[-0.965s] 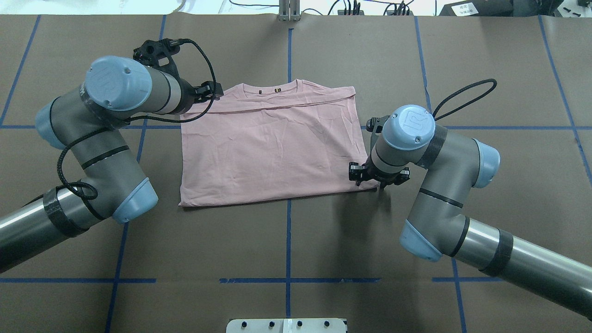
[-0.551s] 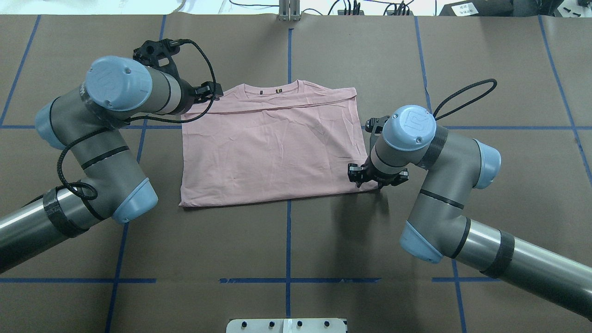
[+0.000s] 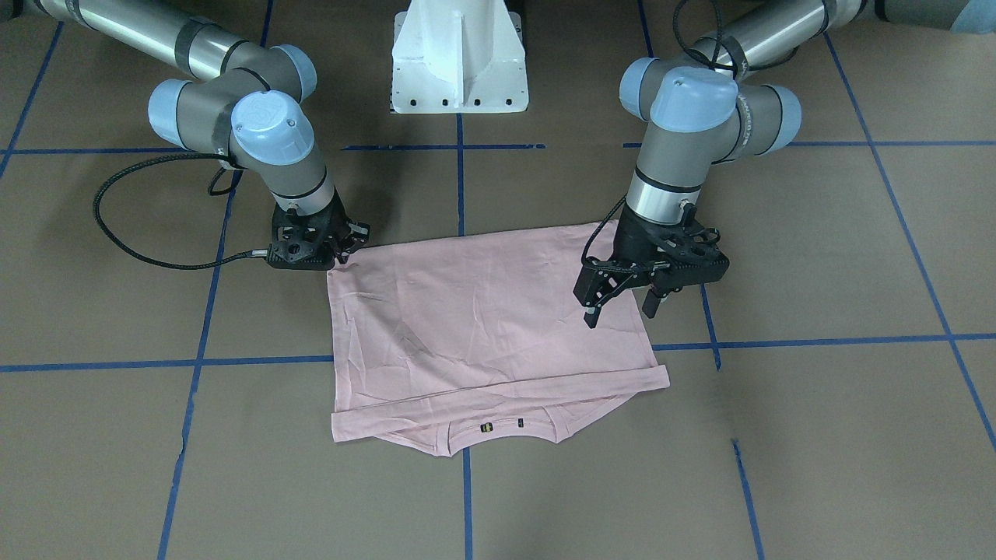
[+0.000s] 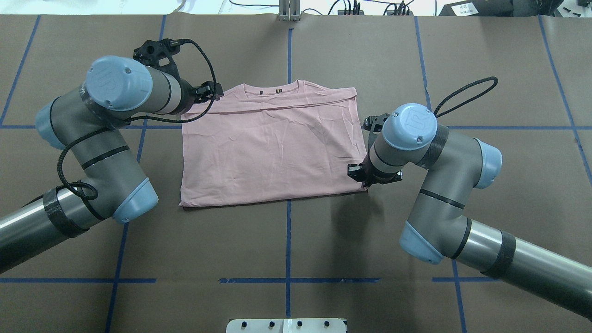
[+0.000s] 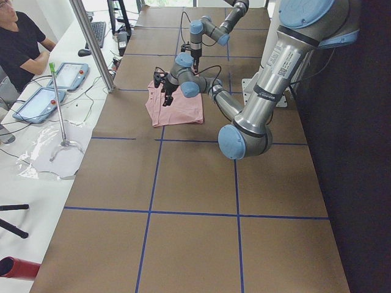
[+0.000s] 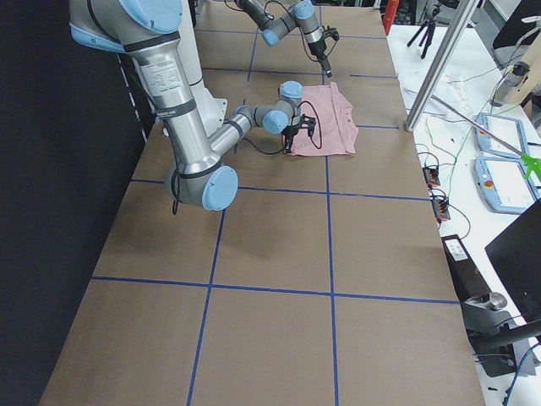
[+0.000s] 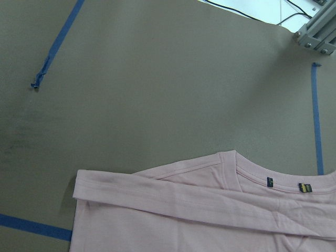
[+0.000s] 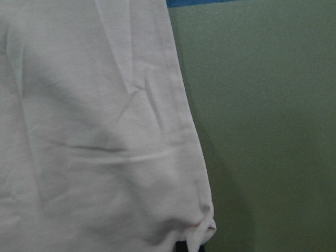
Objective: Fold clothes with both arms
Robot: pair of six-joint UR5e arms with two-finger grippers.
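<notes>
1 white metal pedestal base (image 3: 457,62) sits nearest the robot side, on a brown paper-covered bench (image 4: 286,240) w/ a blue tape grid. 2 grey-and-silver tubular arms w/ light-blue joint caps come in over the bench: left arm (image 4: 101,152) & right arm (image 4: 444,194), each w/ 1 black two-finger pincer. 1 pale pink short-sleeved T-shirt (image 4: 270,148) lies flat mid-bench btwn the arms, folded to a rough rectangle, hem toward robot, collar on far side. Down at the near right hem corner is the right pincer (image 3: 338,255). Its wrist view shows that corner puckered at the frame's lower edge, so it looks pinched closed on the fabric. Further out, the left pincer (image 3: 622,305) hangs above the shirt's left edge, jaws spread wide, nothing btwn them. Beyond that, a folded band of fabric crosses the shirt just below the collar, & 2 small dark tags (image 7: 269,182) sit side by side inside the neckline.
</notes>
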